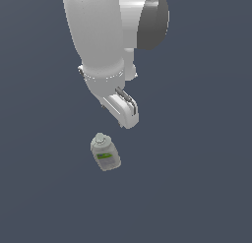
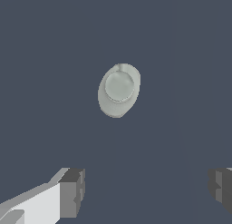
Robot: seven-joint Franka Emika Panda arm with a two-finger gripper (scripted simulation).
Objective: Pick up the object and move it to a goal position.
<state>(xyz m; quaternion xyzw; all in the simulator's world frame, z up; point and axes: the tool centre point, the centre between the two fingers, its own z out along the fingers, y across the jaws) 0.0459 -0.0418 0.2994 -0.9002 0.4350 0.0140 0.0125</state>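
A small pale grey-white bottle (image 1: 105, 152) is standing upright on the dark grey surface, its round cap facing up. A green label patch with faint grey print is showing on its side in the exterior view. From the wrist view, the bottle (image 2: 119, 89) is appearing cap-on, as an oval body around a round cap.

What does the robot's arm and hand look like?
The arm is fat, round and shiny white, with a dark grey cap on its joint. The hand is white too, with thin dark lines along it. Its two fingertips are blocky and dark grey with little ridges.
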